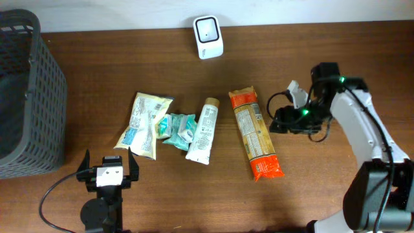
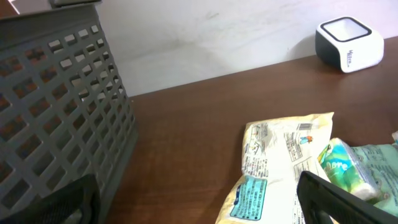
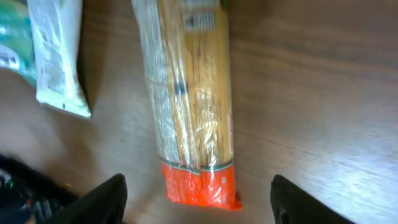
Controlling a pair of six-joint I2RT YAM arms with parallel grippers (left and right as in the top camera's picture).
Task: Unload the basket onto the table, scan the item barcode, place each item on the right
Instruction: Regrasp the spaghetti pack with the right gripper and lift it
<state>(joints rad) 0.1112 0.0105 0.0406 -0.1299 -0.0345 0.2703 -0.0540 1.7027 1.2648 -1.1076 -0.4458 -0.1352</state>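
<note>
Both jaws spread, I centre the spaghetti packet between the right gripper fingers (barcode side unclear).

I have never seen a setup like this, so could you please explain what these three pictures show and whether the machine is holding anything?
Two robot arms work at a brown table, each ending in a two-finger gripper. One picture looks down from above; the other two come from small cameras on each wrist, so their own dark fingers show at the bottom edge.

On the table lie a pale snack bag, a small green packet, a white tube and a long spaghetti packet with orange ends. A grey mesh basket stands at the left edge, and a small white barcode scanner sits at the back.

The left gripper rests open near the snack bag, holding nothing. The right gripper is open above the spaghetti packet, also empty.
</note>
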